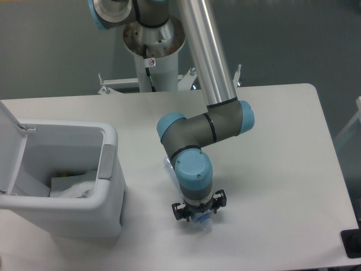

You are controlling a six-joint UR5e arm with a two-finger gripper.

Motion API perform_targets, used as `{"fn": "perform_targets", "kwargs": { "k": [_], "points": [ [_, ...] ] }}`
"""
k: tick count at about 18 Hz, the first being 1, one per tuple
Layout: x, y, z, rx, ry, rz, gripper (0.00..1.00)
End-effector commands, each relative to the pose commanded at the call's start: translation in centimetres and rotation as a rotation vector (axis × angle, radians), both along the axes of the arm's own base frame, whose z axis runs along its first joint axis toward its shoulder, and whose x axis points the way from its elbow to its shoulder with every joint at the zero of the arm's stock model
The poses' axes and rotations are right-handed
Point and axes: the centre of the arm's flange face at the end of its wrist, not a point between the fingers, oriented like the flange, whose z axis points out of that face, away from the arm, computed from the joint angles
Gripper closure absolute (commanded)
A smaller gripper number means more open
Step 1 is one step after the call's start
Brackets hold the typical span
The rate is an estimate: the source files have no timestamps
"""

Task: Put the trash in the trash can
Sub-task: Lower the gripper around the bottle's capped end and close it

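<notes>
The crushed clear bottle lies on the table under my wrist. Its bluish body (168, 167) pokes out to the upper left and its pale cap end (205, 224) shows just below the gripper (198, 217). The gripper points straight down onto the bottle, and its dark fingers show on either side below the wrist, slightly closed. The white trash can (110, 186) stands at the left with its lid (10, 148) swung open. A flat clear packet (72, 186) lies inside it.
The arm's base column (153, 62) rises at the table's back edge, and the long silver link (208, 51) slants down over the table's middle. A dark object (352, 244) sits at the table's front right corner.
</notes>
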Motion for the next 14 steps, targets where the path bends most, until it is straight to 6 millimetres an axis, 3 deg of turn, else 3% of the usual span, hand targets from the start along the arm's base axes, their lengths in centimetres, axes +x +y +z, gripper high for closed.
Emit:
{"fn": "perform_targets", "kwargs": {
  "k": [7, 14],
  "points": [
    [0.03, -0.05, 0.15, 0.000, 0.002, 0.000, 0.30],
    [0.16, -0.03, 0.40, 0.002, 0.004, -0.001, 0.30]
  ]
}}
